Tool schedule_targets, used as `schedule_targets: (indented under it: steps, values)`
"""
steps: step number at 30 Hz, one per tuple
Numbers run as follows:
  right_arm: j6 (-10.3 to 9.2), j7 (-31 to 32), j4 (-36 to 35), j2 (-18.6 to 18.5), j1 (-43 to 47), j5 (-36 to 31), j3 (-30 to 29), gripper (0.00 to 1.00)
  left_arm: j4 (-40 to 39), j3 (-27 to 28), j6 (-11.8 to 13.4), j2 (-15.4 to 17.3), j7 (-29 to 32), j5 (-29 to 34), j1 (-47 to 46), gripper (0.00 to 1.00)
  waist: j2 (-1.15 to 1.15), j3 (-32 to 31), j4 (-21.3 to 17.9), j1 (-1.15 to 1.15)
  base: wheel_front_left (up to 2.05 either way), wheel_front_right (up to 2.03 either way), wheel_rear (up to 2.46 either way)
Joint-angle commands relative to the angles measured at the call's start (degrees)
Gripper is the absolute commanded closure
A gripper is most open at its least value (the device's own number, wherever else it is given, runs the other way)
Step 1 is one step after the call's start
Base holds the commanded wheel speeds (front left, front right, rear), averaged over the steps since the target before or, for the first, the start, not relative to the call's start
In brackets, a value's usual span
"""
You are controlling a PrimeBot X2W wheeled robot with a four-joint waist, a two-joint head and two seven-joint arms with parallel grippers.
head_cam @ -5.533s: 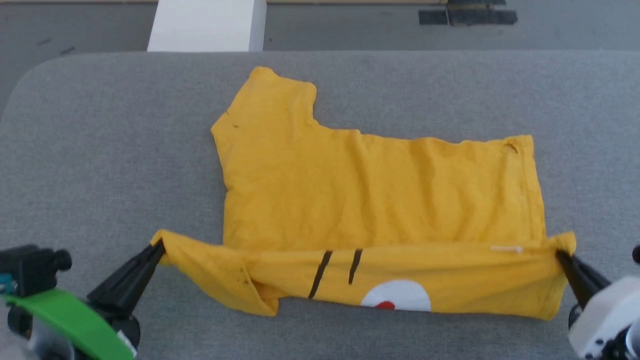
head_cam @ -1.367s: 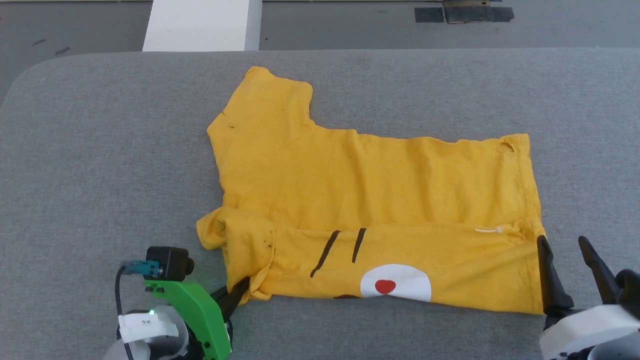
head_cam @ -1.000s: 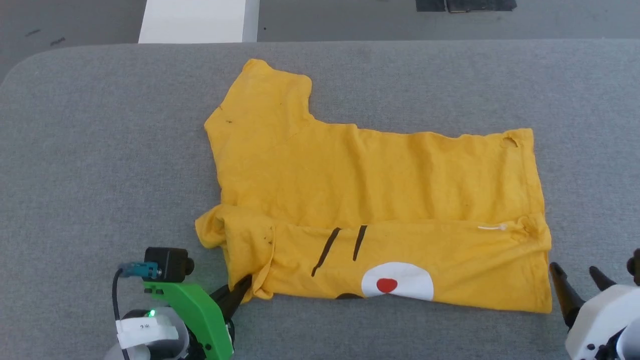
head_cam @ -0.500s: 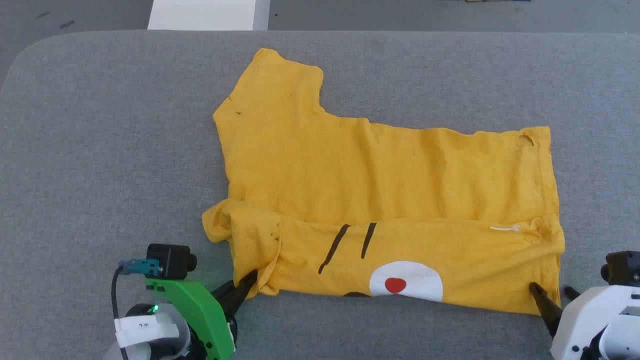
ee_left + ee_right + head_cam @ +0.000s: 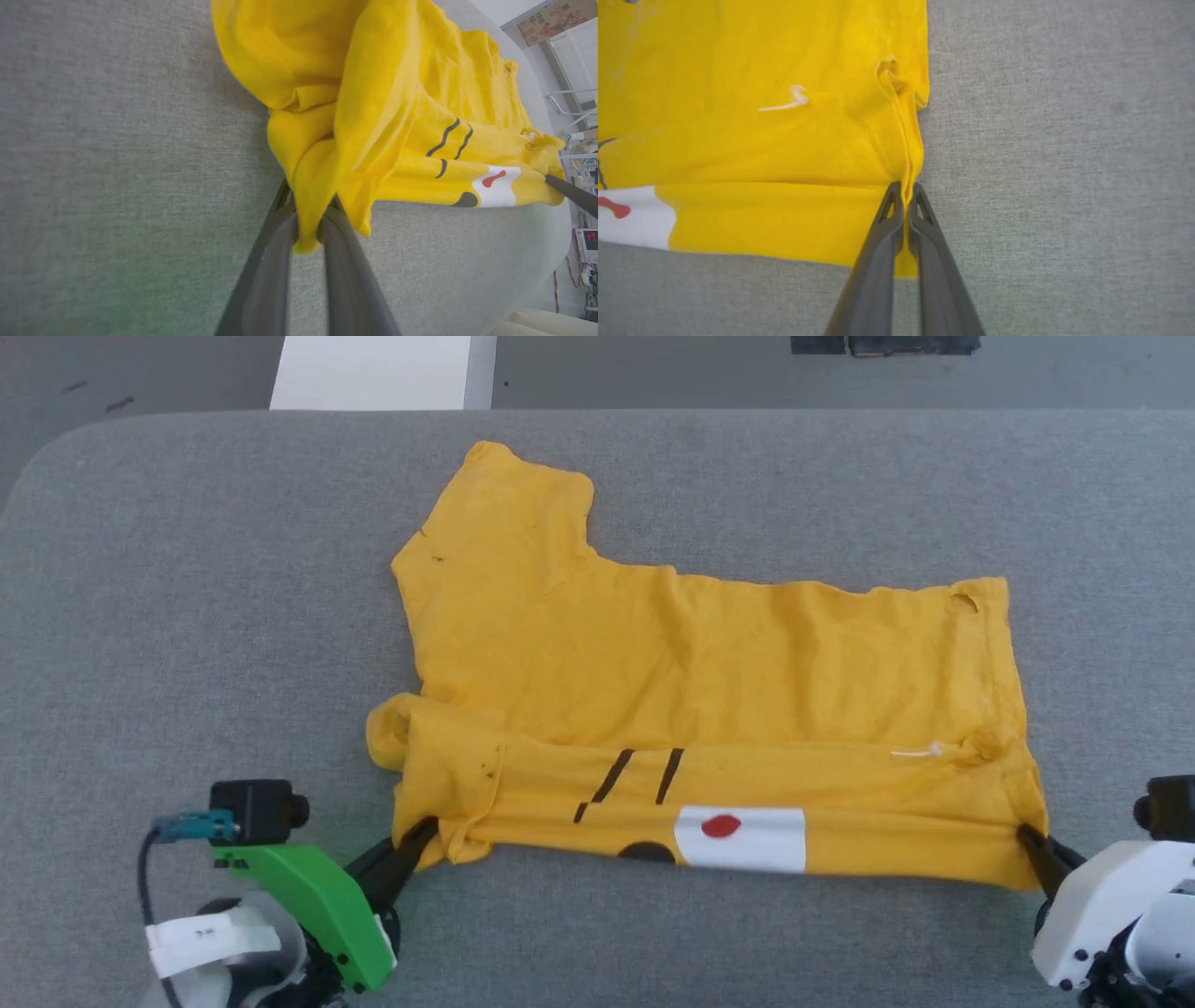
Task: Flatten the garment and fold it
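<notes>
Item: garment (image 5: 709,681), mustard-yellow T-shirt, lying on the grey bench (image 5: 187,616).
Lay: long axis runs left to right across the bench. The sleeve end lies to the robot's left and the hem end to its right.
Near band: doubled over, printed face up, showing the white patch, red dot and dark stripes.
Left gripper (image 5: 425,829): fingers (image 5: 271,261) pressed together on a bunched near-left corner of the cloth.
Right gripper (image 5: 1025,835): fingers (image 5: 878,261) closed tight on the near-right hem corner, with a thin edge of cloth between them.
Governing relation: the whole body of the garment lies beyond both sets of fingers. The near edge is strung taut between them, parallel to the long axis.
Nearer arm: neither, as each holds its own corner.
Judgement: the next move probably needs both corners carried evenly away from the robot. Uneven travel would skew the fold line.
</notes>
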Motion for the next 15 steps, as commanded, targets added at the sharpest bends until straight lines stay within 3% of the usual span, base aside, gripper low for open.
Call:
schedule_targets:
  steps: [1, 15]
  values:
    - [-0.08, -0.5, -0.9, 0.0, -0.9, 0.8, -0.7, 1.00, -0.9, 1.0, -0.2, 1.1, -0.2, -1.0, 0.5, 1.00, 0.00, -0.8, -0.3, 0.00, 0.00, 0.00, 0.00]
    - [-0.08, 5.8, -10.8, 0.0, 11.1, 7.3, -3.9, 1.00, -12.9, 3.1, 0.3, 6.2, 4.4, -6.7, 15.6, 1.00, 0.00, -4.1, -1.1, 0.00, 0.00, 0.00, 0.00]
